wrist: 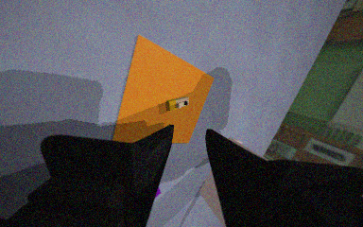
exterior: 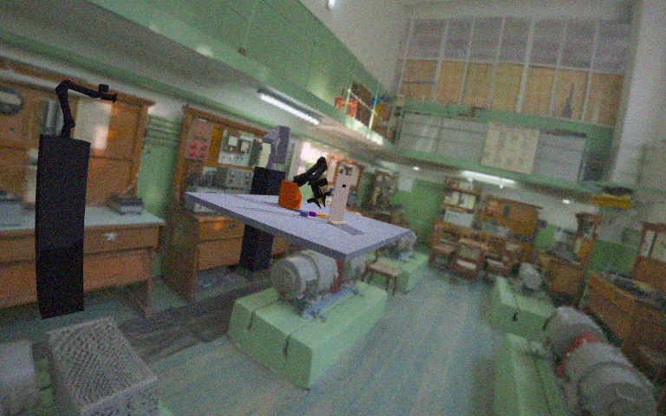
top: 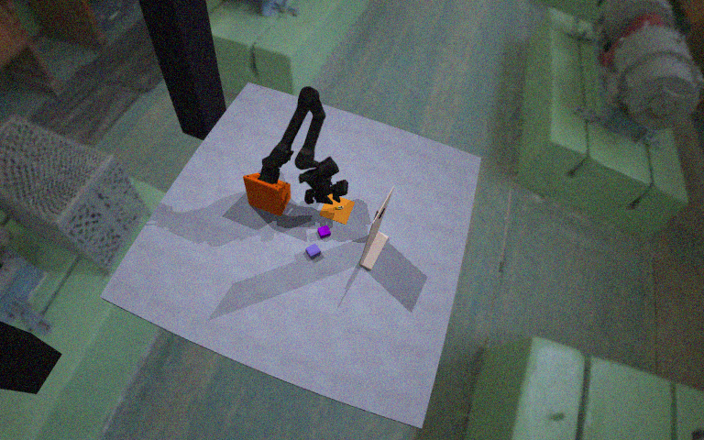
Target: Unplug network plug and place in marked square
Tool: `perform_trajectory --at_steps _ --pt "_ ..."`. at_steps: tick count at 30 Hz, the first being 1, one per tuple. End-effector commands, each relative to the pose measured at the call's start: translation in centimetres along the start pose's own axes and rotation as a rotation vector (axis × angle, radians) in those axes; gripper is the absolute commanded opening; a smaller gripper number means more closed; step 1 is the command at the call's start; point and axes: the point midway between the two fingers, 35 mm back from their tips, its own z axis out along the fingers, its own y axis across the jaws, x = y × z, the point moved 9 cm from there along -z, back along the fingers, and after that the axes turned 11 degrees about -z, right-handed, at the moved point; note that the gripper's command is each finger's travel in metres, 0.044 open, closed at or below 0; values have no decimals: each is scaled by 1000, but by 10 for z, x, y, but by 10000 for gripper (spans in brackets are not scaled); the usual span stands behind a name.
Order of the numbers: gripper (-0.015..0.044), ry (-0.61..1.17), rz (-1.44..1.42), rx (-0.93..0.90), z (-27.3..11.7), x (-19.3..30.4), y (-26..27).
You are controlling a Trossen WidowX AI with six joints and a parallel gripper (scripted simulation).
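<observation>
Biggest thing first: the desk (top: 269, 321) (exterior: 294, 230) runs out under the end effector (top: 324, 201) (exterior: 321, 203) (wrist: 190, 130) on every side. The upright panel (top: 378, 214) (exterior: 338, 198) stands a bit off from the fingertips, on a flat foot, and its socket (top: 380, 213) (exterior: 342, 185) looks vacant from here.

Next size down is the orange marked square (top: 342, 214) (exterior: 321, 215) (wrist: 156, 71), just beyond and below the fingertips. The two little cubes, purple (top: 324, 232) (exterior: 312, 213) (wrist: 158, 192) and bluish (top: 313, 250) (exterior: 303, 213), sit near it on the desk, outside the marking.

Smallest is the plug (top: 338, 207) (wrist: 178, 101), yellow with a pale end, lying inside the square. End effector's fingers are apart with nothing between them, and nothing seems to touch the plug.

Handling-wise, it's probably light, stiff plastic, a bit slick, and the thin tab is likely the fragile bit. If it ever needs regrabbing, best guess is a gentle pinch across the long sides of the yellow body, tab left alone. Looks basically done though, so the arm probably only needs to stay off everything; a low fingertip could nudge something that light.
</observation>
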Motion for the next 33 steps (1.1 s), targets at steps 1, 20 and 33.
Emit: perform_trajectory --at_steps 1,20,33 --pt "156 -3 -10 5 -2 1 -4" --pt "156 -2 -11 2 -14 4 -12" --pt "156 -3 -10 3 -23 5 -18"
